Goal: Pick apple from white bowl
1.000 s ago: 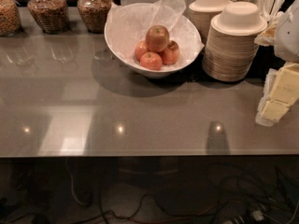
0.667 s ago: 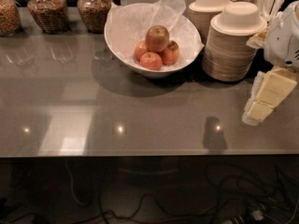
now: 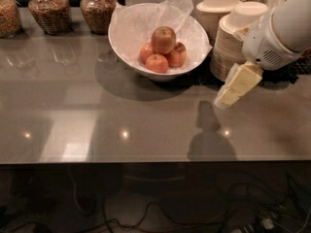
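The large apple [image 3: 164, 39] is red with a yellow-green blush and sits on top of three smaller apples [image 3: 157, 62] in the white bowl [image 3: 121, 42]. The bowl is lined with crinkled white tissue and stands at the back middle of the table. My gripper [image 3: 228, 95] hangs from the white arm [image 3: 282, 33] at the right, low over the table. It is to the right of the bowl and a little nearer the front than it, apart from it and empty.
Two stacks of cream disposable bowls [image 3: 233, 38] stand just right of the white bowl, behind the gripper. Three glass jars of snacks [image 3: 46, 8] line the back left. The grey glossy tabletop [image 3: 97, 110] ends at a front edge below.
The arm and gripper have moved left and a little down, closer to the white bowl. The apples and bowl have not moved.
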You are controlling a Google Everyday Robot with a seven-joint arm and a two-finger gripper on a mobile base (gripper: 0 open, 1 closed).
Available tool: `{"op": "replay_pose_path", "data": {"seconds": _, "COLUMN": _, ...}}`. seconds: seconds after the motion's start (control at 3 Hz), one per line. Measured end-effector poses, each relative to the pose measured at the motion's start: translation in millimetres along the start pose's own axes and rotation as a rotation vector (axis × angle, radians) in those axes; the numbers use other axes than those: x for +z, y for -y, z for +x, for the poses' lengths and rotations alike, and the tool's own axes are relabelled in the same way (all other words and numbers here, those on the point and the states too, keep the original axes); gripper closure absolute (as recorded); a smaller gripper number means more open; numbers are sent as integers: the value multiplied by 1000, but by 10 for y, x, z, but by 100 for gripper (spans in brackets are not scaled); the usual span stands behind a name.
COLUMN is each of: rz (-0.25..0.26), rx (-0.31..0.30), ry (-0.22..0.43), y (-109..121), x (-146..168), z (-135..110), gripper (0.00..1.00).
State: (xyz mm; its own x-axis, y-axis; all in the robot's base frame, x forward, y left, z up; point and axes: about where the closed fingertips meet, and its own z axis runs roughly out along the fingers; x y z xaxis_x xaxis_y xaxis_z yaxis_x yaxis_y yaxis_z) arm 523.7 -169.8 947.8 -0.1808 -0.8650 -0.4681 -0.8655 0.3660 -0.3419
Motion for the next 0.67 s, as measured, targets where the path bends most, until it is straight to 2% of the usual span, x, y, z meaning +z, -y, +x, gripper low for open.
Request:
{"op": "replay_pose_path", "data": {"seconds": 0.33, "rz": 64, "rx": 22, "ry": 63, "y": 320, "x": 226, "z": -228, "gripper": 0}}
{"op": "replay_pose_path", "data": {"seconds": 0.67, "rz": 114, "rx": 55, "ry": 95, "y": 617, "x": 430, "z": -434, "gripper": 0}}
